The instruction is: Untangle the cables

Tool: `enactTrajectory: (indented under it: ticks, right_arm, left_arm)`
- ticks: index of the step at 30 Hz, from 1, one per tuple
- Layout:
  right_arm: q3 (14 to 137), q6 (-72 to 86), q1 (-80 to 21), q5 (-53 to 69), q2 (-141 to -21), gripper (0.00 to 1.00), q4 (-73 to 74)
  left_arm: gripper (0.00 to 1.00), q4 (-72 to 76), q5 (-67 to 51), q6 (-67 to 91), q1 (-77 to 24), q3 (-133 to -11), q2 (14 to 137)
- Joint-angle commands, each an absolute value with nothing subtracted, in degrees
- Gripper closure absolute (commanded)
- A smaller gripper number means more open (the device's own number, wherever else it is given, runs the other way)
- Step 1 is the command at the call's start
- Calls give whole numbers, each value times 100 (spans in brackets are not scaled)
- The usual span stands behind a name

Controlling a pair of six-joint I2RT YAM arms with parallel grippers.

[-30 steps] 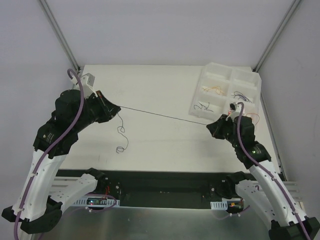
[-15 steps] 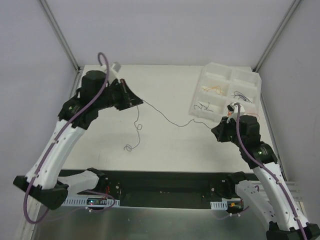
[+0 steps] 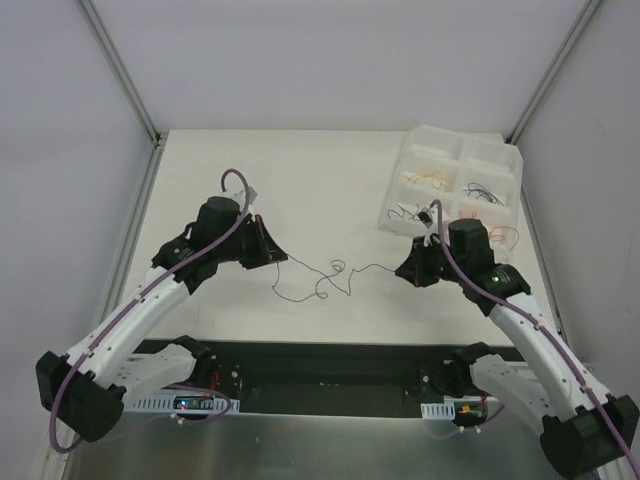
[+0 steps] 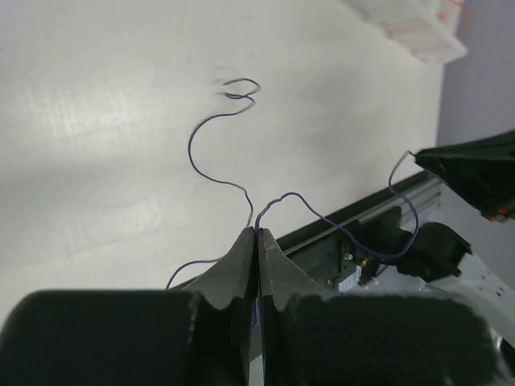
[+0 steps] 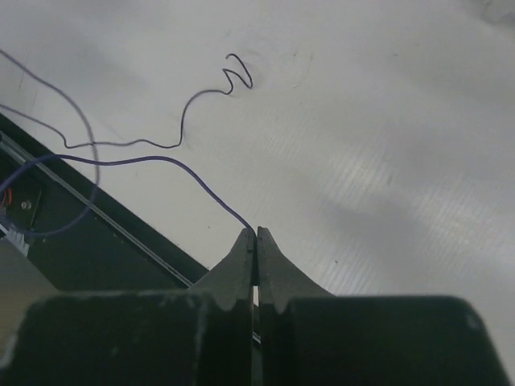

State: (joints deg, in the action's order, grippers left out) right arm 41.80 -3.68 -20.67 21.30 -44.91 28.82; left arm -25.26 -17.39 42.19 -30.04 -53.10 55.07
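One thin purple-blue cable (image 3: 338, 268) hangs slack between my two grippers, with small curls resting on the white table (image 3: 300, 180). My left gripper (image 3: 281, 259) is shut on it partway along; in the left wrist view the wire (image 4: 191, 149) leaves the pinched tips (image 4: 257, 232) in two strands. My right gripper (image 3: 401, 274) is shut on one end, and the wire (image 5: 121, 160) runs up and left from its tips (image 5: 256, 232). More cables, orange (image 3: 425, 180) and black (image 3: 485, 190), lie in the tray.
A white compartmented tray (image 3: 432, 152) stands at the back right, close behind my right gripper, with a reddish strand (image 3: 506, 237) at its near corner. The table's front edge and the dark base rail (image 3: 330, 380) lie just below the slack wire.
The wire was pulled taut a second ago. Both grippers have moved towards each other, the left one far right and nearer, so the wire now sags in curls on the table.
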Motion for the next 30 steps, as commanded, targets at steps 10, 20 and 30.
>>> enactTrajectory:
  ticks: [10,20,30]
  right_arm:
    - [6115,-106,-3049,2583,-8303,100,2751]
    - [7233,396,-3524,3173,-9861,86,2996]
    - [7725,-412,-3516,2480,-10011,41,3709]
  left_arm:
    - [100,-2197,-2064,3893,-2453,-5317,7908]
    - [53,-2197,-2628,3718,-2355,-5371,8394]
    - [21,-2838,-1697,3446,-2206,-4843,6278]
